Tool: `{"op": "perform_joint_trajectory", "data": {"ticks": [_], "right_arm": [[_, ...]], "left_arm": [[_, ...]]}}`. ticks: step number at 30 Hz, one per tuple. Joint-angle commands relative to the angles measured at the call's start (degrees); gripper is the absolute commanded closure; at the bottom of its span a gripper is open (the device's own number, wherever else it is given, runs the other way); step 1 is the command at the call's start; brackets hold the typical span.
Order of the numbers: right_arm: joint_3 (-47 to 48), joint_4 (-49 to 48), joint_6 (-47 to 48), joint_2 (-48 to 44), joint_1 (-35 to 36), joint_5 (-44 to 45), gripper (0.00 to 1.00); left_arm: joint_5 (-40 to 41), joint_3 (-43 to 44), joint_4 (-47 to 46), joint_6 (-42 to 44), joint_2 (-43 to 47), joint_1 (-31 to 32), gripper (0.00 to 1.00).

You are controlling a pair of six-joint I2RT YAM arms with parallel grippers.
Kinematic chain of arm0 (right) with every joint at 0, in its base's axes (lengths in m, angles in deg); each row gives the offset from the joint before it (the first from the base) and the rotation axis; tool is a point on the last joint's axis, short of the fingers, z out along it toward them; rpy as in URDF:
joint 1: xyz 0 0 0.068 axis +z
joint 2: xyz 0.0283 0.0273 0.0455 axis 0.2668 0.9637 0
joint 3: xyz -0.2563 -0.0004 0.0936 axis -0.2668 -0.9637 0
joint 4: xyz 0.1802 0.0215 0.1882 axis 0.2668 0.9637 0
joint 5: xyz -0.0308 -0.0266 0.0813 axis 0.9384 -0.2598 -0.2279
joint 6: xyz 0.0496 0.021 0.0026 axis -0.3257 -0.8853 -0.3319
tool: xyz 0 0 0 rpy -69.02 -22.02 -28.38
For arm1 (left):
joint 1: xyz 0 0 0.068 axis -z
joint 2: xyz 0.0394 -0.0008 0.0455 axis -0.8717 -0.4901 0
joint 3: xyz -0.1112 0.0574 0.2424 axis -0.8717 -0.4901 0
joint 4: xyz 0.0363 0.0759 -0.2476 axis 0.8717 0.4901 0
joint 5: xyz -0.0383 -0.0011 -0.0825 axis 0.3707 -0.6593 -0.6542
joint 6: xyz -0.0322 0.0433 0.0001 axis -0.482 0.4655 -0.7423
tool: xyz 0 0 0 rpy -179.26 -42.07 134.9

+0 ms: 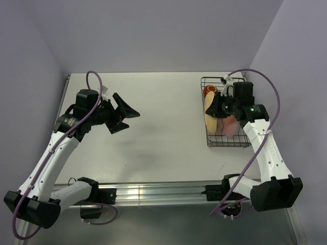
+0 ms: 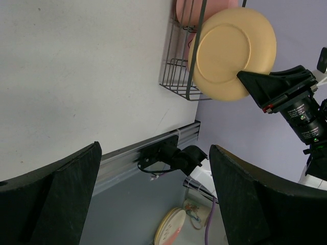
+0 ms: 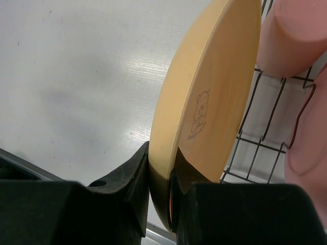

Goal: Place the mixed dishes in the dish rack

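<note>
The black wire dish rack (image 1: 228, 139) stands at the table's right side. My right gripper (image 1: 215, 108) is shut on the rim of the pale orange plate (image 1: 208, 109) and holds it on edge at the rack's left side. In the right wrist view the plate (image 3: 209, 92) is pinched between the fingers (image 3: 127, 178), beside the rack wires (image 3: 255, 148). A salmon tumbler (image 3: 294, 35) and a pink plate (image 3: 311, 132) lie in the rack. A dark red-brown mug (image 1: 209, 91) sits at its far end. My left gripper (image 1: 127, 113) is open and empty over the table's left. The bowl and the grey cup are out of view.
A metal rail (image 1: 163, 193) runs along the table's near edge. Purple-grey walls close in the back and right, right next to the rack. The left wrist view shows the plate (image 2: 232, 51), the rack's corner (image 2: 176, 76) and the right gripper's finger (image 2: 271, 87).
</note>
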Motion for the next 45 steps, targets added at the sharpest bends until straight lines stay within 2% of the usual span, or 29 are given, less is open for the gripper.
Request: {"op": "perform_joint_trajectory", "data": {"ticks": [1,14,20,45], "right_arm": [[-2.8,-0.6,-0.7,-0.2,0.3,0.2,1.00],[-8.1,-0.5,-2.4,-7.7,0.3,5.0,1.00],[-11.6,-3.3,-5.4,-10.2,0.2,6.0,1.00],[-6.8,-4.6,-5.5,3.0,-0.5,13.4,1.00]], "left_arm": [[-1.1,-0.5,0.3,0.5,1.0,0.1,0.08],[-2.0,0.0,-1.5,-0.3,-1.4,0.1,0.08],[-2.5,-0.4,-2.5,-0.8,-2.1,0.1,0.08],[-2.1,-1.1,-1.8,-0.9,-1.3,0.1,0.08]]}}
